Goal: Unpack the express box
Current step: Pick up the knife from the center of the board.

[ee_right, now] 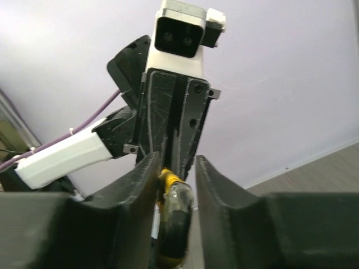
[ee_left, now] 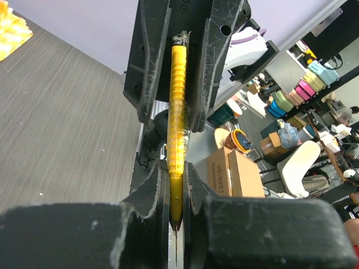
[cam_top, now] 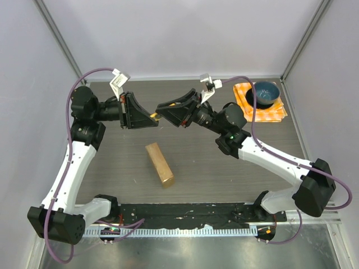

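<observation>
Handover in mid-air, above the far half of the surface (cam_top: 207,168).

- Left end effector (ee_left: 175,168): clenched on one end of a slim yellow tool (ee_left: 178,101). The handle is ribbed, and I judge it to be a cutter for the tape. You see it edge-on in the left wrist view, squeezed flat between the fingers.
- Right end effector (ee_right: 175,162): faces the left one head-on, with its jaws standing on either side of the tool's other end. They look very close to it or just touching. You cannot tell from these views whether it is really pinching the tool.
- Why it is held this way: the two arms meet nose to nose so the tool can pass from one to the other without being set down. The left grip carries the weight while the right one takes its place.
- Express box (cam_top: 160,164): lies flat on the surface, near the middle and towards the arm bases. It is angled, looks closed, and neither arm is touching it. It sits well apart from the blue bowl (cam_top: 263,92) and the orange checked cloth (cam_top: 279,112) in the far right corner.

Judgement: unpacking has not begun. Before you let the left side release, check that the right side has a firm hold, or the tool may drop onto the box below.
</observation>
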`<act>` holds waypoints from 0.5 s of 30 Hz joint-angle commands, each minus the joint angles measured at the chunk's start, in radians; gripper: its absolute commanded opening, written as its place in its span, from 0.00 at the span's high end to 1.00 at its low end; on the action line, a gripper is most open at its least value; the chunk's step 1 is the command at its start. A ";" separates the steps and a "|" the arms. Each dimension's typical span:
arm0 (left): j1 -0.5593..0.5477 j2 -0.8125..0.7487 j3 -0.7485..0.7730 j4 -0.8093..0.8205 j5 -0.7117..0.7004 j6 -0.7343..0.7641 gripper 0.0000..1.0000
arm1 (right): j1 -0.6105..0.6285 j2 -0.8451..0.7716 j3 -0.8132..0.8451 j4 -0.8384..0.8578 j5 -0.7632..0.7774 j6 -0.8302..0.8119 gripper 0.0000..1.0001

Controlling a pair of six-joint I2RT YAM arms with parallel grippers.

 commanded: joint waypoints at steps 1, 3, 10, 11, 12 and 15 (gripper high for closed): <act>-0.003 -0.029 0.004 -0.006 0.024 0.016 1.00 | -0.002 0.024 0.038 0.091 -0.028 0.052 0.68; -0.003 -0.030 0.005 -0.009 0.024 0.017 1.00 | -0.002 0.028 0.040 0.086 -0.037 0.055 0.78; -0.005 -0.015 0.017 -0.045 0.070 0.034 0.58 | -0.010 -0.015 0.037 -0.003 -0.031 0.006 0.99; -0.003 -0.014 0.019 -0.045 0.090 0.031 0.55 | -0.015 -0.034 0.040 -0.020 -0.030 -0.003 0.99; -0.003 -0.012 0.020 -0.046 0.101 0.029 0.53 | -0.018 -0.041 0.045 -0.037 -0.031 -0.020 0.99; -0.003 -0.020 0.024 -0.045 0.141 0.028 0.46 | -0.028 -0.070 0.055 -0.104 -0.037 -0.055 0.99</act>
